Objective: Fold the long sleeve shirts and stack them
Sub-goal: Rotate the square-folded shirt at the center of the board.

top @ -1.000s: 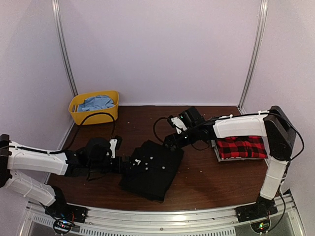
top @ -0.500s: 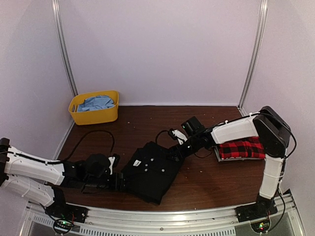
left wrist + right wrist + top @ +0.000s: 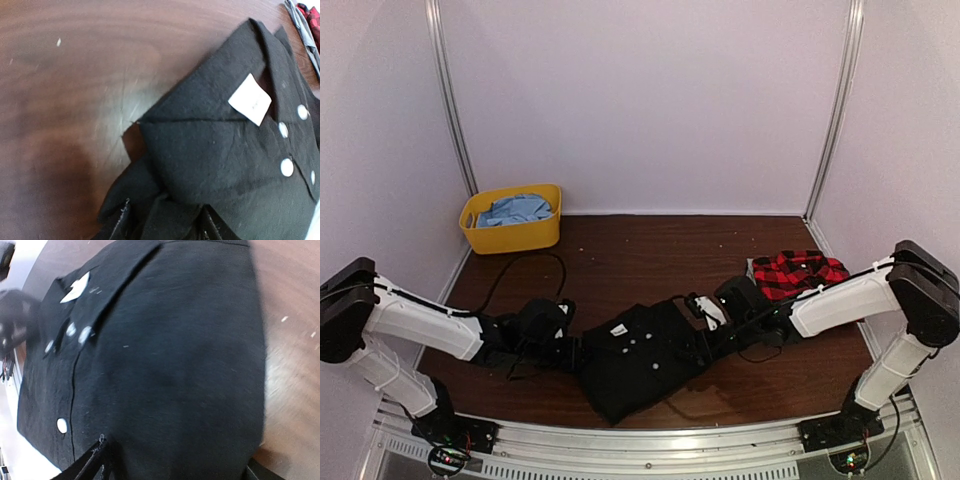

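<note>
At far left the yellow bin point(image 3: 510, 238) with its blue cloth point(image 3: 516, 209) has not moved and looks like another shirt still to be folded and stacked. Your left gripper point(image 3: 570, 352) has swung in low from the left and now sits at the left edge of the black shirt point(image 3: 645, 362). In its wrist view the fingers point(image 3: 124, 220) are drawn in on a bunched wad of black cloth, so I read it as pinching the shirt. Over the last second the shirt has slid toward the near edge of the table point(image 3: 650, 255) and a little to the right. It lies there as a folded, slightly skewed block with its label point(image 3: 250, 98) and button row facing up. The right gripper point(image 3: 706, 340) has moved from the black shirt's upper right corner down to its right edge. Its fingers stand well apart with the thick fold across the gap, and you cannot tell from the wrist view whether they are clamping it or only straddling it. Because that arm has come down, the red-and-black plaid shirt point(image 3: 798, 273) is now in plain sight, folded and lying well apart at far right by the wall. So the black shirt looks folded and in transit, and the stacking is not yet done. It probably has to be carried right and set squarely on the plaid, and an uneven grip may let the fold slump open.
</note>
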Controlling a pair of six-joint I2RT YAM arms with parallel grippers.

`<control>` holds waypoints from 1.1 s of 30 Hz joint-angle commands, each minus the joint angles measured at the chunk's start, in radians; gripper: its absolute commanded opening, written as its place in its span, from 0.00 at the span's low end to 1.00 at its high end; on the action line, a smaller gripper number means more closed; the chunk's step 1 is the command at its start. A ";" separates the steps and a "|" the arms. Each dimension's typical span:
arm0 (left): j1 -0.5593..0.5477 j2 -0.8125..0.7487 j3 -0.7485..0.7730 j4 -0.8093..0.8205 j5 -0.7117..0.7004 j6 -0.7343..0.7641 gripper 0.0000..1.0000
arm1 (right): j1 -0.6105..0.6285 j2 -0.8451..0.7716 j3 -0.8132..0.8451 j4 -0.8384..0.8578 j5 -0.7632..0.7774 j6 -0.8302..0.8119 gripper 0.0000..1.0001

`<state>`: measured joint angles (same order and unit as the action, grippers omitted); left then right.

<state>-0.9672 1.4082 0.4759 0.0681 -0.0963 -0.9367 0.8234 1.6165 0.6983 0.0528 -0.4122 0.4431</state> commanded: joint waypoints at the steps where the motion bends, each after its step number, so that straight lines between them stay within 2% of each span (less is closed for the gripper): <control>1: 0.024 0.151 0.081 -0.038 -0.058 0.103 0.47 | 0.112 -0.047 -0.059 0.097 0.136 0.144 0.75; 8: 0.151 0.285 0.220 -0.091 -0.102 0.269 0.45 | 0.240 -0.055 -0.088 0.115 0.308 0.252 0.76; 13: 0.236 0.347 0.309 -0.106 -0.120 0.354 0.46 | 0.300 -0.002 -0.060 0.158 0.303 0.286 0.78; 17: 0.276 0.346 0.362 -0.129 -0.128 0.400 0.49 | 0.305 -0.019 -0.026 0.073 0.369 0.275 0.84; 19: 0.283 0.316 0.366 -0.128 -0.126 0.419 0.56 | 0.289 -0.066 -0.010 -0.013 0.435 0.259 0.88; 23: 0.283 0.221 0.362 -0.156 -0.143 0.449 0.71 | 0.208 -0.198 0.019 -0.185 0.531 0.227 0.95; 27: 0.283 0.083 0.348 -0.178 -0.143 0.461 0.81 | 0.051 -0.303 0.052 -0.327 0.612 0.176 0.99; 33: 0.283 -0.068 0.326 -0.192 -0.140 0.464 0.85 | -0.283 -0.334 0.112 -0.411 0.610 0.059 1.00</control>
<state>-0.6888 1.4071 0.8249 -0.1146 -0.2253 -0.4946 0.7048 1.2823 0.7784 -0.2432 0.1474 0.5961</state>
